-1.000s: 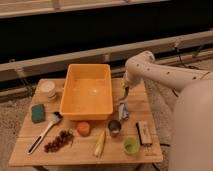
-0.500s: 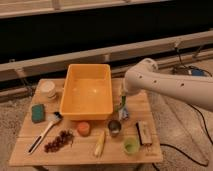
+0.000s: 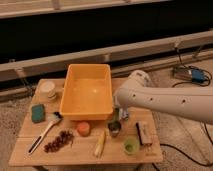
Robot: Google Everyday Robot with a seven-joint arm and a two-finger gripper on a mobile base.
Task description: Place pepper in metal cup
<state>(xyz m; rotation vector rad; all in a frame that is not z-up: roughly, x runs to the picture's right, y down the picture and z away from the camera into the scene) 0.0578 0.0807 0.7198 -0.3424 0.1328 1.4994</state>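
Note:
My gripper hangs from the white arm that reaches in from the right, at the yellow bin's front right corner. It is shut on the pepper, a slim dark green piece hanging down from the fingers. The metal cup stands upright on the wooden table, directly below the gripper. The pepper's lower end is just above the cup's rim or at it; I cannot tell whether they touch.
A large yellow bin fills the table's middle back. An orange cup, a corn cob and a light green cup stand around the metal cup. A small box lies right. Grapes, a utensil, a green sponge and a white bowl are left.
The arm has swung further across the right side of the table. The gripper with the pepper has come slightly left toward the metal cup.

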